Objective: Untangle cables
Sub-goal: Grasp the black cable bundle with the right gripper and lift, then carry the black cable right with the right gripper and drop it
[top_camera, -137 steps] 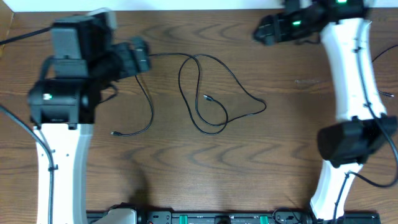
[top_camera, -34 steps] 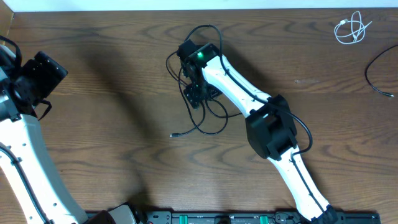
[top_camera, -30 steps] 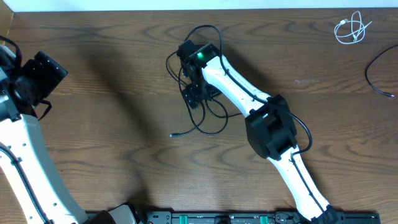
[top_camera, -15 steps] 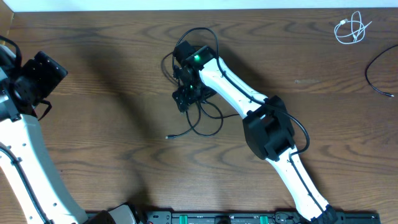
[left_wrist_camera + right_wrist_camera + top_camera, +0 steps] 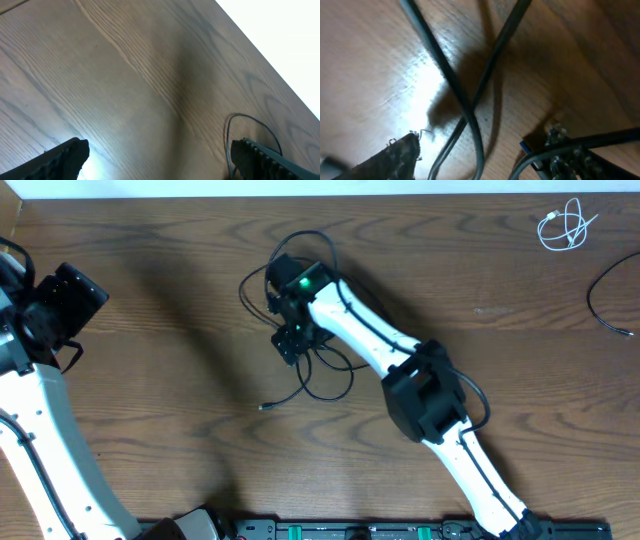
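A tangle of thin black cables [image 5: 263, 408] lies at the table's middle, with a loose plug end at its lower left. My right gripper [image 5: 290, 340] is low over the tangle. In the right wrist view its fingers [image 5: 480, 160] are apart, with crossing black strands [image 5: 465, 107] between them and one strand lying over the right finger. A short white cable [image 5: 562, 227] lies coiled at the far right corner. Another black cable [image 5: 606, 292] lies at the right edge. My left gripper [image 5: 80, 292] is open and empty at the far left, above bare wood [image 5: 160, 160].
The wooden table [image 5: 170, 440] fills the view. A thin black cable loop [image 5: 235, 125] shows beside the right finger in the left wrist view. A black equipment rail [image 5: 350, 530] runs along the front edge. The right arm [image 5: 420, 390] stretches diagonally across the middle.
My right gripper has moved left and down, and the black tangle has shifted left with it; the loose plug end slid left and down. The left arm has not moved over the last second.
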Motion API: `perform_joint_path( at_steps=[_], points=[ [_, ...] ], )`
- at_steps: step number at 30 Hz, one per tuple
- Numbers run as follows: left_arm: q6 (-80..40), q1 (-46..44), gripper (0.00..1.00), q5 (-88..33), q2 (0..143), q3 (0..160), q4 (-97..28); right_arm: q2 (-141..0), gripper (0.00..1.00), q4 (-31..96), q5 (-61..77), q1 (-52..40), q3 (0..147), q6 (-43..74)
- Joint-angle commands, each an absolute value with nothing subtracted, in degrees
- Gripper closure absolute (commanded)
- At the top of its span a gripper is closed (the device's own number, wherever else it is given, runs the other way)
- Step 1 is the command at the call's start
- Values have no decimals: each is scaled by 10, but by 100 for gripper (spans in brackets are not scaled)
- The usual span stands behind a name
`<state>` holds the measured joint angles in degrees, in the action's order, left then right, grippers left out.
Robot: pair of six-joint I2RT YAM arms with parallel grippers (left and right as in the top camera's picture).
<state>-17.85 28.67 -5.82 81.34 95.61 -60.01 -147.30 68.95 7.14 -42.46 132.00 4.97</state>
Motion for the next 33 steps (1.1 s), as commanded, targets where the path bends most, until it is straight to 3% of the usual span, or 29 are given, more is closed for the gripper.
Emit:
perform_joint_path(
  at_steps=[1,7,14,24,33],
  points=[
    [-181,289,4,-55,818,966,-602,-1520,25,690,-10,-447,1311,95],
    [-181,289,4,-56,818,966,-602,-1520,51,690,-9,-448,1311,98],
    [-181,289,4,-83,818,966,-602,-1520,98,695,25,-440,1311,98],
    [-181,289,4,-84,820,966,-602,-1479,99,708,26,-394,1312,83],
    [-181,289,4,-84,820,966,-602,-1334,99,724,38,-319,1312,35]
  ],
)
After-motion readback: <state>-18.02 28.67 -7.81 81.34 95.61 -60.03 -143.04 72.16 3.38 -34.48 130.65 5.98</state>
